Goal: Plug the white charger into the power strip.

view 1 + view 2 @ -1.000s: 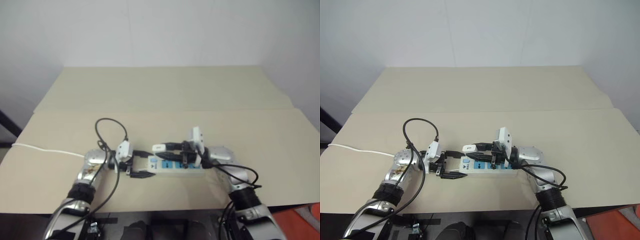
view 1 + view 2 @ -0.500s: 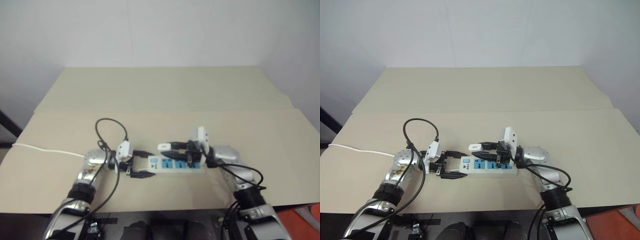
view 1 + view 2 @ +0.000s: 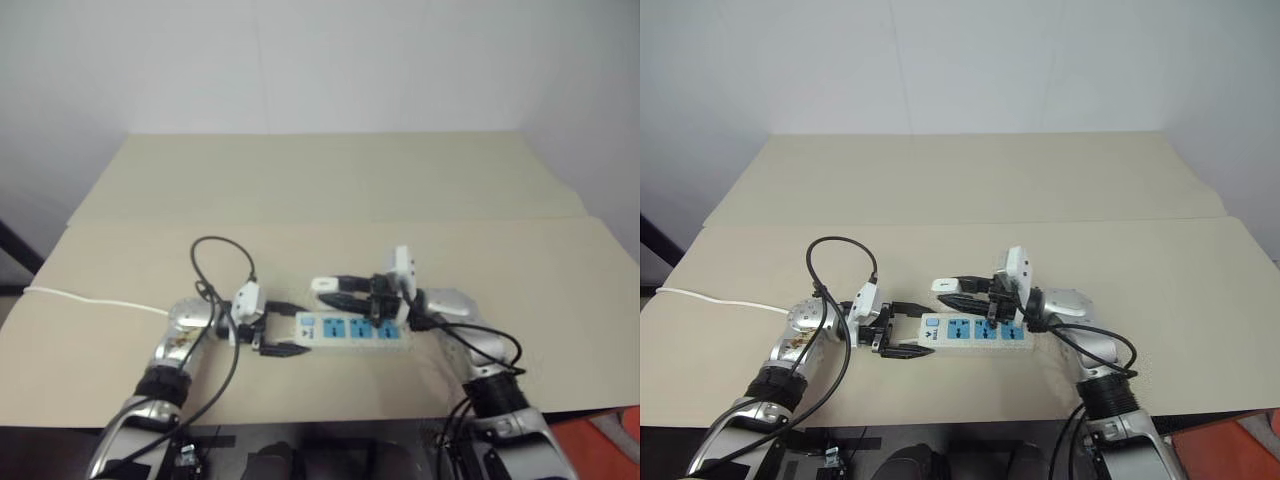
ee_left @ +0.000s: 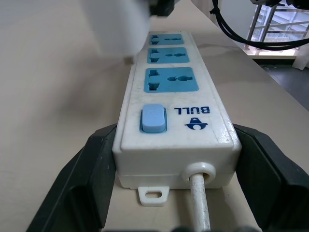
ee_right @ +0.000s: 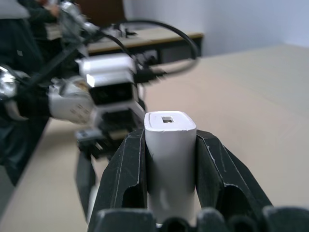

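Left gripper [image 3: 902, 328] is clamping the switch end of the power strip [image 3: 975, 331], fingers [image 4: 91, 179] pressing both long sides, and the strip is lying flat on the table [image 3: 970, 190] near its front edge. Right gripper [image 3: 952, 288] is pinching the white charger [image 5: 170, 155] between closed fingers [image 5: 126, 169] and hovering it over the strip near the blue sockets [image 4: 170, 79], not yet inserted.

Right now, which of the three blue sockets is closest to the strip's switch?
The end socket of the power strip, directly beside the blue switch at the cord end that the left gripper clamps; the other two lie farther along.
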